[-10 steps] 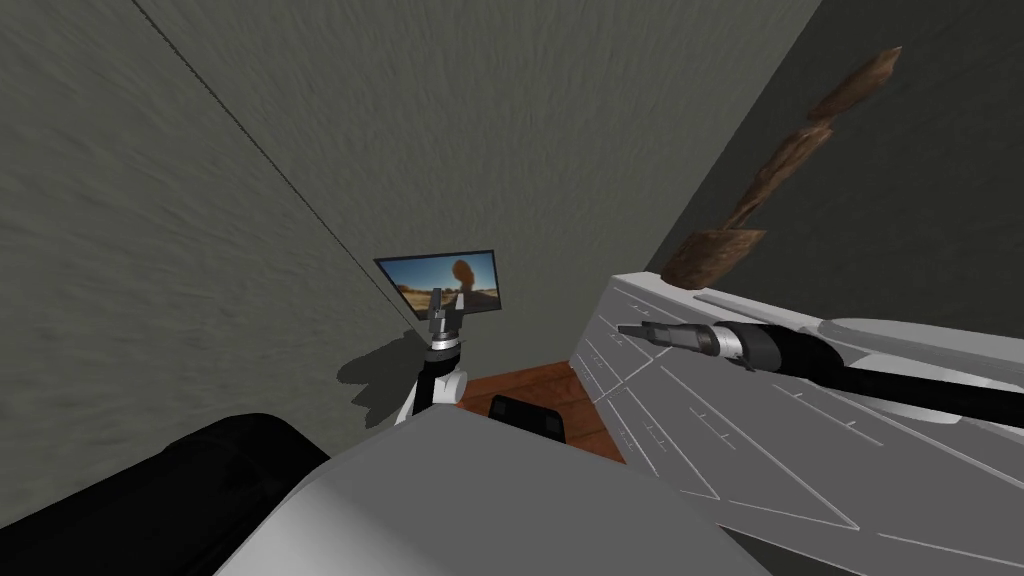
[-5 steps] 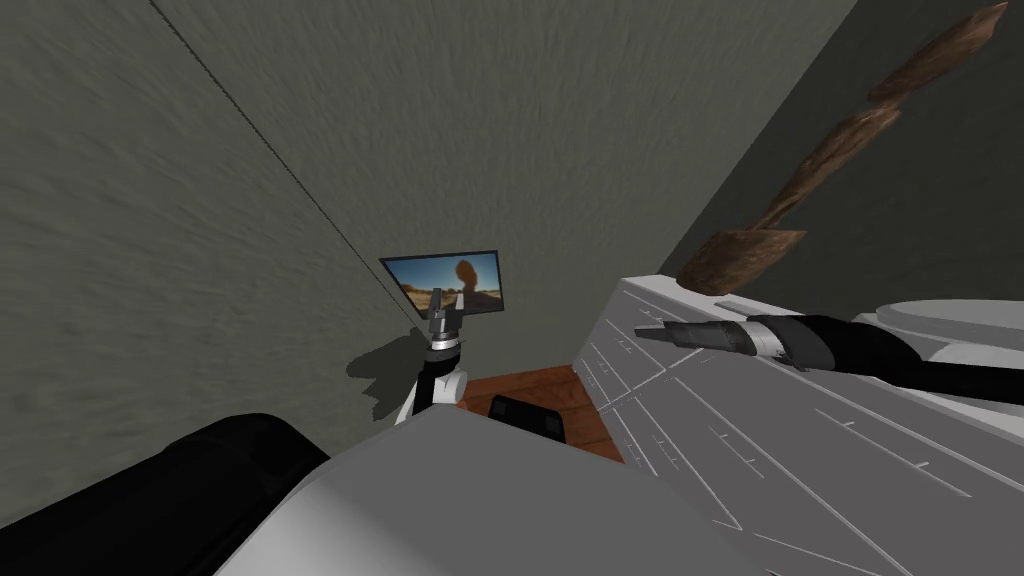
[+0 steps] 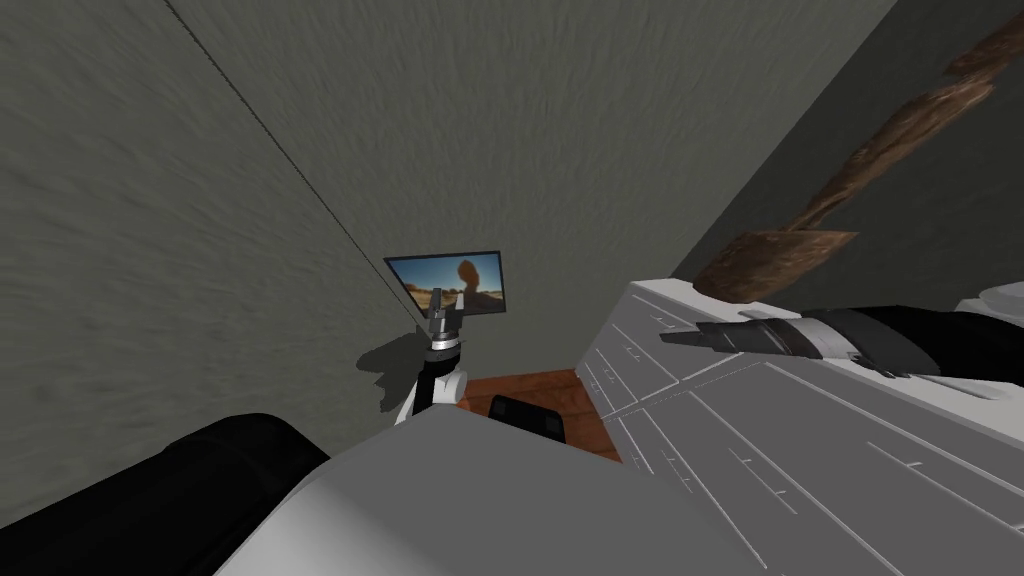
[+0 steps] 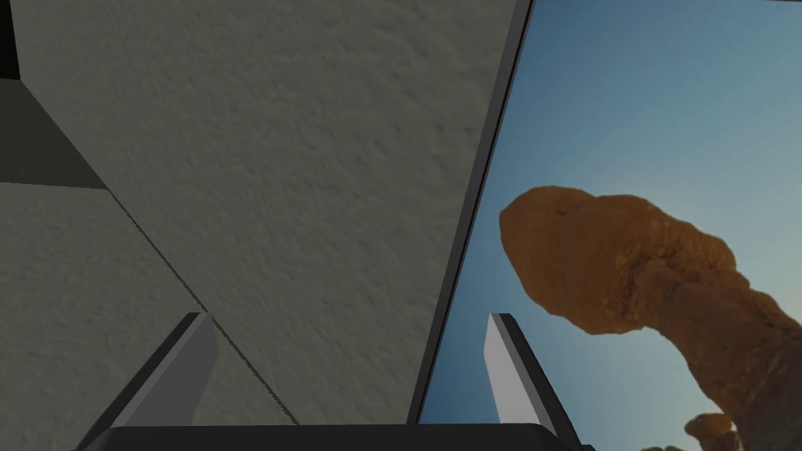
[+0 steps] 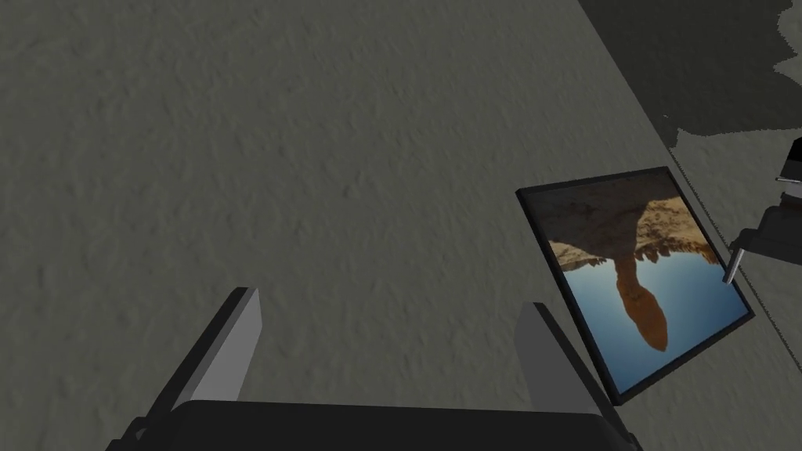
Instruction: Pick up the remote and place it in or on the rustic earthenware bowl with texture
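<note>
- Remote: I cannot tell where it lies. Both hands are empty, so I judge the pick-up has not begun.
- A pale rounded shape [image 3: 1000, 298] sits on top of the long grey chest of drawers [image 3: 760, 430], at the head view's right edge. I cannot tell whether it is the bowl.
- The right gripper [image 3: 668, 338] reaches out over the chest's near corner, fingers spread with nothing between them. It faces the grey-green textured wall [image 3: 300, 200].
- The left gripper [image 3: 438, 318] is raised in front of the black-framed picture of an orange rock under blue sky [image 3: 455, 283], fingers likewise spread and empty.
- A rough brown wooden piece [image 3: 780, 262] rises along the wall above the chest's far end.
- Since a second ago, the chest, the brown piece, the pale shape and the right forearm have slid toward the right of the head view. The framed picture and the left gripper have barely shifted. That is my own motion, not theirs, except that the right forearm itself moved.
- I judge this is still searching and positioning. The pale shape is nearly out of frame, so a look back over the chest top seems needed.
</note>
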Controlling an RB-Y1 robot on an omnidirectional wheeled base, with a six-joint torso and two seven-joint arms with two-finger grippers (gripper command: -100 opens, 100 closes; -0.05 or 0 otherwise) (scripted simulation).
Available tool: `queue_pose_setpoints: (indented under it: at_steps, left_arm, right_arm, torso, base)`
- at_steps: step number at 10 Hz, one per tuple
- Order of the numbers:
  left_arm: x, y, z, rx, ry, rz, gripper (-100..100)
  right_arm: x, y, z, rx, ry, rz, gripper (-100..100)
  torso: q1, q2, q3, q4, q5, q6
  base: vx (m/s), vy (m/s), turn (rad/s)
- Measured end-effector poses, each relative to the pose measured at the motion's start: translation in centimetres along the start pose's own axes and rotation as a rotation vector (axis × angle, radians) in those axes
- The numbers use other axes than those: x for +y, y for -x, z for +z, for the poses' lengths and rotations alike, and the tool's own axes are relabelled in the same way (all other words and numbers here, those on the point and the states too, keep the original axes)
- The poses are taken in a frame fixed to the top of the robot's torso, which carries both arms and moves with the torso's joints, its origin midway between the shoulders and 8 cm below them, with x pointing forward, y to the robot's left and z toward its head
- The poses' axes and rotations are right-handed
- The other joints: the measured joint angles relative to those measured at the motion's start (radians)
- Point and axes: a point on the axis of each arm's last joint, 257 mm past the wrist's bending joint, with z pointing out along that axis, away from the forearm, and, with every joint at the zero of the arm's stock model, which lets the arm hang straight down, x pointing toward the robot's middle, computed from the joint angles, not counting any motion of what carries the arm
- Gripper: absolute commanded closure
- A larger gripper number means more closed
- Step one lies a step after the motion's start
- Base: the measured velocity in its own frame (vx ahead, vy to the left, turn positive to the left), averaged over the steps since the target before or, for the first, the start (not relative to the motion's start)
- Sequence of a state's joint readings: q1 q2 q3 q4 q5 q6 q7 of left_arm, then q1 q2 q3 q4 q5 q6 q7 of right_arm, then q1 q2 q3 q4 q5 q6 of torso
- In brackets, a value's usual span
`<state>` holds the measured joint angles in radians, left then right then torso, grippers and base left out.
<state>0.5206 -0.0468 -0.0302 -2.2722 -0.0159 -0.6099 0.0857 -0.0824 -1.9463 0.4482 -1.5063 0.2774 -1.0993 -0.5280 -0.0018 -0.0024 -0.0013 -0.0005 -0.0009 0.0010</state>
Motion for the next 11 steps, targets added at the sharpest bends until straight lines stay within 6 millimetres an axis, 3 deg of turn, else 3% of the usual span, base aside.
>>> queue_pose_setpoints:
  at_steps: [3,4,7,11]
  left_arm:
    - [0.0,0.0,0.0,0.0,0.0,0.0,0]
    - [0.0,0.0,0.0,0.0,0.0,0.0,0]
    - [0.0,0.0,0.0,0.0,0.0,0.0,0]
    - [0.0,0.0,0.0,0.0,0.0,0.0,0]
  right_arm:
    - [-1.7,-0.7,-2.3,0.062,-0.079,0.006,-100]
    - [-2.9,-1.7,-4.2,0.095,-0.125,0.012,-100]
    - [-4.6,-3.1,-7.5,0.172,-0.221,0.023,-100]
    - [-6.8,-6.9,-15.1,0.313,-0.382,0.087,-100]
  torso:
    - [0.0,0.0,0.0,0.0,0.0,0.0]
    - [-0.001,-0.001,-0.001,0.0,0.0,0.0]
    - [-0.003,-0.001,-0.001,0.0,-0.001,0.0]
    - [-0.005,-0.002,-0.001,-0.001,-0.001,0.0]
  base:
    - [0.056,-0.027,0.096]
    - [0.067,-0.05,0.056]
    - [0.064,-0.059,0.086]
    - [0.087,-0.093,0.078]
